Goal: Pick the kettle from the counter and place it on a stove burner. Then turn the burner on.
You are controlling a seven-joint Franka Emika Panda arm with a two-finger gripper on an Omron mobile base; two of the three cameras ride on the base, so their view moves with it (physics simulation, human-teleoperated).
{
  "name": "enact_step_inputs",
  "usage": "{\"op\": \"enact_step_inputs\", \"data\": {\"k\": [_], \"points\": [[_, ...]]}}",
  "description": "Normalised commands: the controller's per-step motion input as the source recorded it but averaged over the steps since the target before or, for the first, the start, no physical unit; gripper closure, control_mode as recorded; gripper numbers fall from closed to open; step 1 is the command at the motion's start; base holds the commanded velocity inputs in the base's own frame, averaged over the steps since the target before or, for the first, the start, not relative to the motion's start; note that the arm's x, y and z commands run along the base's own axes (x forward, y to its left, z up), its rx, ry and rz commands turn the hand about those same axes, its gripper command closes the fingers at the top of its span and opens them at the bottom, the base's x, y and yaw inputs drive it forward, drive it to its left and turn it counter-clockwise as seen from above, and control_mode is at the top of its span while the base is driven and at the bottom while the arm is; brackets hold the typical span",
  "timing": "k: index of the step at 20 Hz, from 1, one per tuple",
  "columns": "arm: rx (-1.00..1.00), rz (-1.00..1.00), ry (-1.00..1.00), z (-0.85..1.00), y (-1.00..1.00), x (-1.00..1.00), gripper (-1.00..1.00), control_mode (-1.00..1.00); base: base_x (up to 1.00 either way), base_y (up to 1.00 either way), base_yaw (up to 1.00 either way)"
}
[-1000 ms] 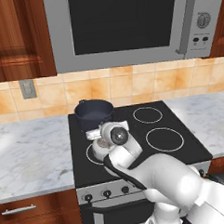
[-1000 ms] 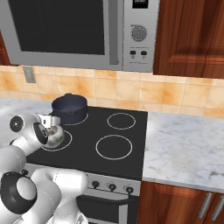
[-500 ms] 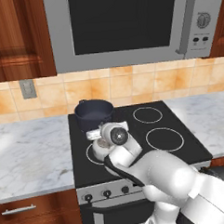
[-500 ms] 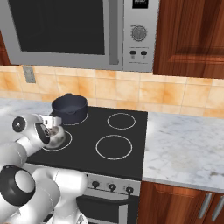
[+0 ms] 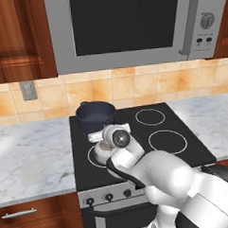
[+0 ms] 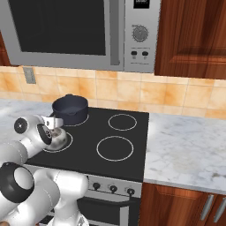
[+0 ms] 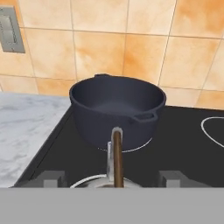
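Note:
The small silvery kettle (image 6: 58, 137) stands on the front-left stove burner (image 5: 92, 157) of the black cooktop, largely hidden behind my wrist in the left base view. Its thin arched handle (image 7: 116, 155) rises upright in the middle of the hand view. My gripper (image 7: 113, 178) is open, one fingertip (image 7: 52, 178) well off to each side of the handle and not touching it. In the right base view the gripper (image 6: 52, 121) hovers just over the kettle. The white marble counter (image 5: 32, 153) lies to the left of the stove.
A dark blue-grey pot (image 7: 116, 111) with side handles sits on the back-left burner right behind the kettle. Two more burner rings (image 6: 114, 148) lie to the right. Stove knobs (image 6: 113, 188) line the front panel. A microwave (image 5: 125, 25) hangs overhead.
The kettle stays on the front-left burner. My arm's bulk has shifted slightly while the hand stays over the handle.

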Motion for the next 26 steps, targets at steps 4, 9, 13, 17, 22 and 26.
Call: {"op": "enact_step_inputs", "data": {"k": [4, 9, 13, 17, 22, 26], "points": [[0.0, 0.0, 0.0, 0.31, -0.01, -0.17, -1.0, -1.0, 0.0, 0.0, 0.0], [0.0, 0.0, 0.03, 0.86, 0.0, -0.39, -1.0, -1.0, 0.0, 0.0, 0.0], [0.0, 0.0, 0.12, 0.97, 0.0, -0.38, -1.0, -1.0, 0.0, 0.0, 0.0], [0.0, -0.03, 0.23, 0.69, -0.03, -0.67, -1.0, -1.0, 0.0, 0.0, 0.0], [0.0, -0.04, 0.09, -0.23, -0.18, -1.0, -1.0, -1.0, 0.0, 0.0, 0.0], [0.0, -0.01, 0.0, -0.77, -0.26, -1.0, -1.0, -1.0, 0.0, 0.0, 0.0]]}}
